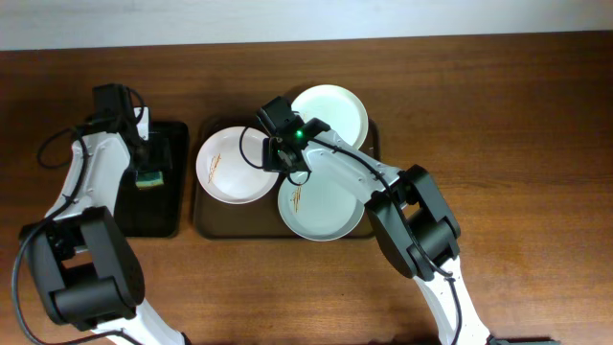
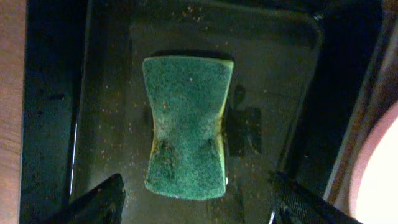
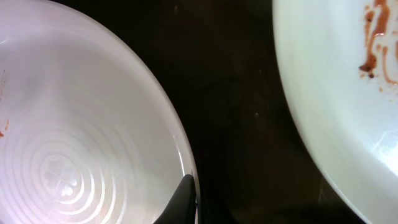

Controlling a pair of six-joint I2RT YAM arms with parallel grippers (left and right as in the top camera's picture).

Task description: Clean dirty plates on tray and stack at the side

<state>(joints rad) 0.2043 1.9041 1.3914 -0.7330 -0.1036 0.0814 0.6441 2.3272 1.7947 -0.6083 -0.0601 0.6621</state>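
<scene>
1. Three plates are seen on the tray [image 1: 215,222]: the left plate [image 1: 230,174], the far plate [image 1: 335,110] and the near plate [image 1: 326,216].
2. Thin orange-brown streaks are seen on the left plate and the near plate; the far plate has brown streaks too.
3. The right gripper [image 1: 285,161] is held closed above the tray, at the right rim of the left plate and just beyond the far rim of the near plate.
4. In the right wrist view one dark fingertip [image 3: 182,198] is seen against a plate's rim; whether that rim is pinched cannot be told.
5. The left gripper [image 2: 200,200] is held open over the black tray [image 1: 158,213], which is set just left of the tray.
6. A green sponge [image 2: 186,124] is seen lying in the black tray, between the spread fingers and apparently untouched.
</scene>
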